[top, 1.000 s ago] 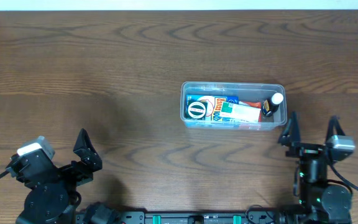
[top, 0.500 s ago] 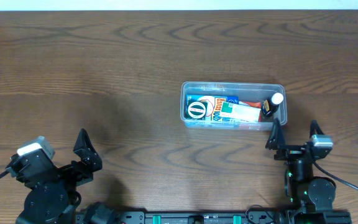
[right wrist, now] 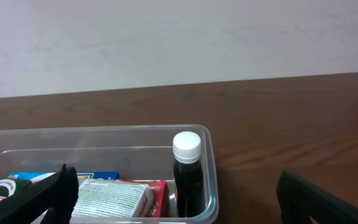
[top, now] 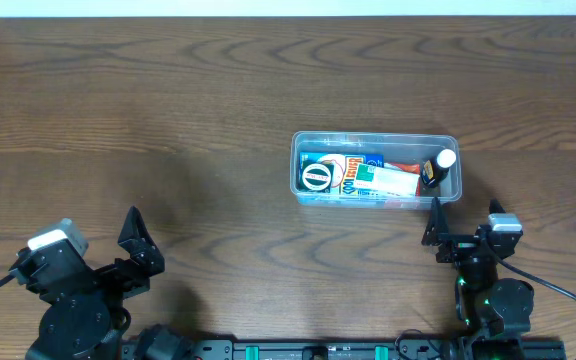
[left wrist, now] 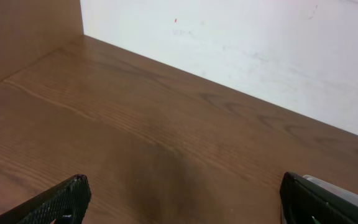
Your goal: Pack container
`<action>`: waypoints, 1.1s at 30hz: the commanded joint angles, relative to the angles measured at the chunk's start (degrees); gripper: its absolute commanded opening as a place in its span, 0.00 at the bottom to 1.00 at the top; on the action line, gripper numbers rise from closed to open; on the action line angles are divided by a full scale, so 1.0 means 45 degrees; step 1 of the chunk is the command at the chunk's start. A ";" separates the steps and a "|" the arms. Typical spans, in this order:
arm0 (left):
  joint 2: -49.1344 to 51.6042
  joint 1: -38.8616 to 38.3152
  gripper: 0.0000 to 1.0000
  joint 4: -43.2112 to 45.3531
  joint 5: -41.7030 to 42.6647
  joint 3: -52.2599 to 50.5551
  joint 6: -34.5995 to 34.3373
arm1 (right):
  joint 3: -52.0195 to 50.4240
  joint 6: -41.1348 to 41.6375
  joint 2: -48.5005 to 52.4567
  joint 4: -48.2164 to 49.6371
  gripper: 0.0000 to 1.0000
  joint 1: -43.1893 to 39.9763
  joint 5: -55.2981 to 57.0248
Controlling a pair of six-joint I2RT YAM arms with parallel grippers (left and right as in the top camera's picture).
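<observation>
- My left gripper [left wrist: 185, 208]: fingers spread wide, holding nothing, over the table [left wrist: 166, 124].
- My right gripper [top: 463, 235]: fingers wide apart, holding nothing, near the container [top: 374, 138].

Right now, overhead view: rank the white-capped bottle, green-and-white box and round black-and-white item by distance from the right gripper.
1. white-capped bottle, at the right end of the container, closest to the right gripper.
2. green-and-white box, in the middle.
3. round black-and-white item, at the left end.

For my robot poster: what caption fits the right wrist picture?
Clear container on a wooden table, packed with a white-capped dark bottle and small boxes.
</observation>
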 commanded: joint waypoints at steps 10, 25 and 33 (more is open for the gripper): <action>0.0024 0.0053 0.98 -0.0034 -0.0151 0.0015 0.0024 | -0.0029 -0.0228 -0.0073 -0.0063 0.99 -0.0044 -0.0092; 0.0024 0.0053 0.98 -0.0034 -0.0151 0.0015 0.0024 | -0.0029 -0.0228 -0.0073 -0.0058 0.99 -0.0044 -0.0092; -0.0267 0.0044 0.98 0.1239 0.0588 -0.1360 -0.1413 | -0.0029 -0.0228 -0.0073 -0.0058 0.99 -0.0044 -0.0092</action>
